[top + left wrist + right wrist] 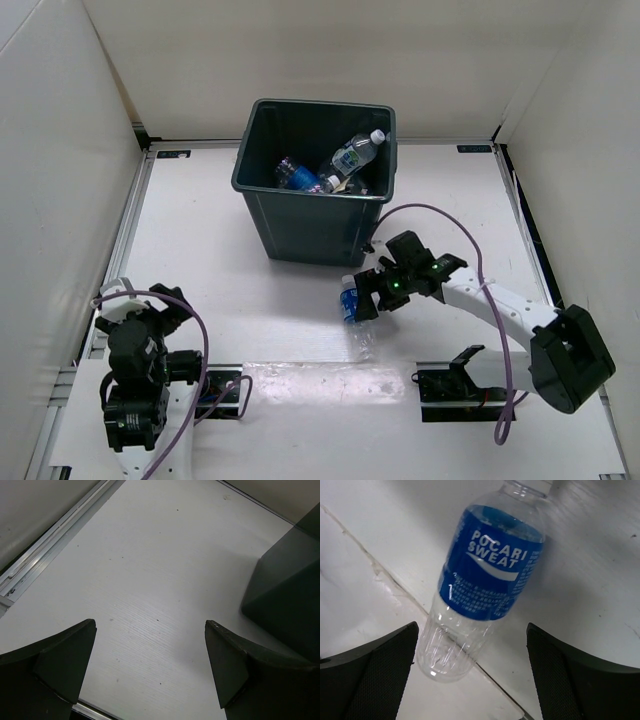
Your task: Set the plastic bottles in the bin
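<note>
A clear plastic bottle with a blue Pocari Sweat label point(352, 308) lies on the table in front of the bin; it fills the right wrist view point(482, 580). My right gripper point(372, 292) is open, just above and beside it, its jaws apart on either side of the bottle's base without touching it. The dark teal-grey bin point(312, 215) stands at the back middle and holds several bottles: one with a white cap point(356, 153) and a blue-labelled one point(297, 177). My left gripper point(160, 310) is open and empty near the front left.
The bin's side wall point(290, 580) shows at the right of the left wrist view. A metal rail point(45, 550) runs along the left table edge. White walls enclose the table on three sides.
</note>
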Controlling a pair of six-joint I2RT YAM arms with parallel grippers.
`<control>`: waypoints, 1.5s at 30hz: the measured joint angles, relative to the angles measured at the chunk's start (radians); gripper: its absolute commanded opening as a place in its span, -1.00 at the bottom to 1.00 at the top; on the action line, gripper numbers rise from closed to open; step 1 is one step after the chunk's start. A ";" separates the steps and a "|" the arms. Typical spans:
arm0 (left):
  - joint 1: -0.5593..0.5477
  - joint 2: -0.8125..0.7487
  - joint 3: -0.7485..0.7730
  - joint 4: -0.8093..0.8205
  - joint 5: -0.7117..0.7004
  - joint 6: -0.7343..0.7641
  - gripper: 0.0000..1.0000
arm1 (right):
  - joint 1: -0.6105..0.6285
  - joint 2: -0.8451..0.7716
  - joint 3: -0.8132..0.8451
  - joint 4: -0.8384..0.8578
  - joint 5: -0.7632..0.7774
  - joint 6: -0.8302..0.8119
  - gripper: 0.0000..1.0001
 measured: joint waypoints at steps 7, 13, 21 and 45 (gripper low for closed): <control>0.000 -0.008 0.000 0.000 0.002 -0.001 1.00 | 0.002 0.074 -0.025 0.076 0.021 0.019 0.80; 0.000 -0.008 0.000 0.000 0.000 -0.004 1.00 | -0.016 0.202 -0.009 0.103 -0.006 0.022 0.67; 0.000 -0.008 0.000 -0.002 -0.010 -0.012 1.00 | -0.003 0.264 0.038 0.096 -0.010 0.019 -0.06; -0.001 0.052 -0.050 0.046 0.002 -0.006 1.00 | -0.612 -0.084 0.655 -0.408 0.023 -0.066 -0.69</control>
